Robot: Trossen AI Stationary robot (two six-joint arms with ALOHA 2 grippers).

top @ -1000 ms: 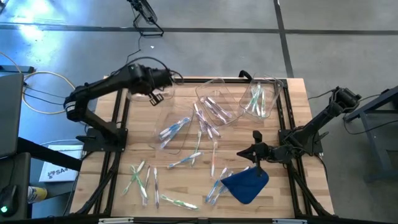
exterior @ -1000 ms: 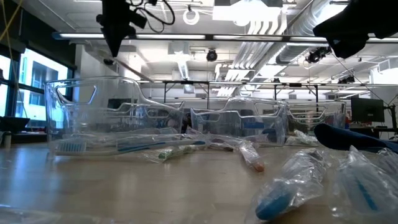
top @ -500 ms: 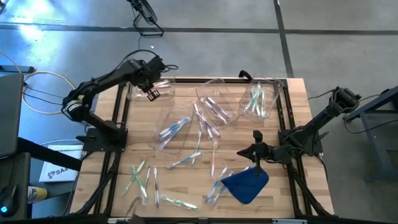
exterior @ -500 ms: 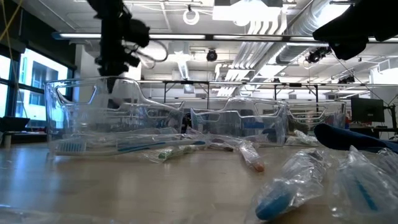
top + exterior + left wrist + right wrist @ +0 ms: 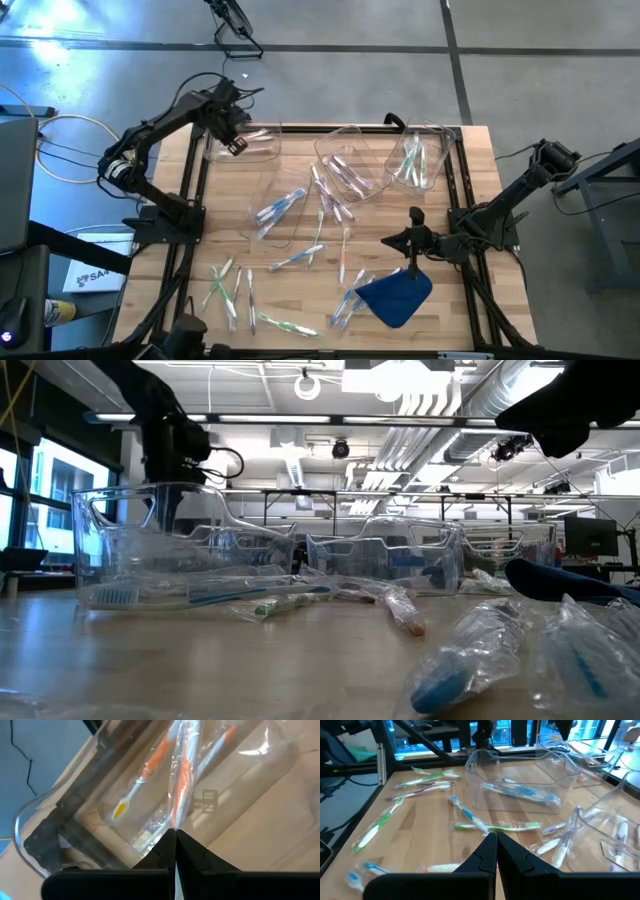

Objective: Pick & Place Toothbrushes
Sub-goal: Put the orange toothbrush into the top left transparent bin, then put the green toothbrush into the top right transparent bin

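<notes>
Pale wooden planks made up the table (image 5: 190, 250), framed in black rails. Four clear plastic bins sat across its far half: one at the far left corner (image 5: 262, 142), a larger one (image 5: 285, 205) nearer the middle holding blue toothbrushes, and two more (image 5: 350, 165) (image 5: 420, 155) to the right with pink, purple and green ones inside. A rumpled blue cloth (image 5: 398, 298) lay near the front right. The slim wrapped toothbrushes (image 5: 290, 260) lay scattered over the near half of the boards, green ones at the front left.

The left gripper (image 5: 236, 143) hung over the far-left bin, fingers closed on a wrapped orange-and-white toothbrush. The right gripper (image 5: 413, 255) waited just behind the cloth, likewise closed but empty.
</notes>
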